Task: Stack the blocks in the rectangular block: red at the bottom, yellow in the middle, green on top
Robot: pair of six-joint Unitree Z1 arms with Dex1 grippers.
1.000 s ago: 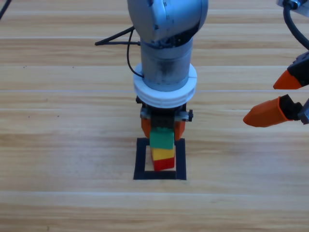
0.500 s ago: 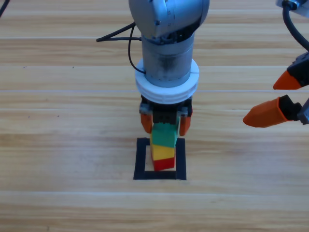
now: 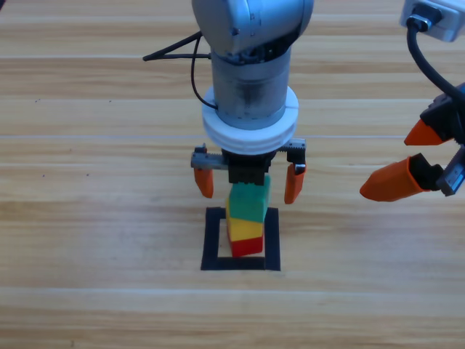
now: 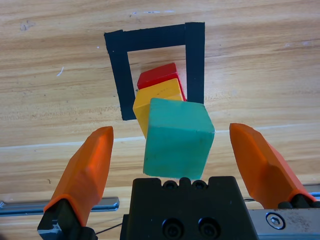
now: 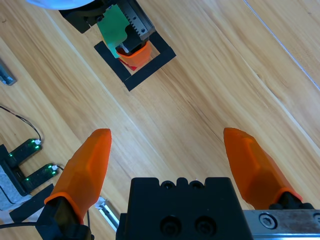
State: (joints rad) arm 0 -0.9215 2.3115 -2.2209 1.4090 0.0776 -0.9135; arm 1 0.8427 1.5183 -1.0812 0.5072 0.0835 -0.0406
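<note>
Stack pretty much done: red (image 4: 159, 76) at the bottom inside the rectangular block (image 3: 240, 262), yellow (image 4: 155, 100) on it, green (image 4: 178, 139) on top, sitting a bit skewed. Left gripper (image 3: 248, 183) spread wide either side of green, touching nothing. Right gripper (image 3: 410, 158) parked well off from the rectangular block, also spread. Probably just backing away left.

Light wooden plank table (image 3: 87, 218), evenly lit throughout.

I see the stack (image 3: 245, 224) inside the outline (image 3: 211, 240), between my left gripper's (image 3: 248, 182) spread jaws; right gripper (image 3: 407, 163) well apart.
</note>
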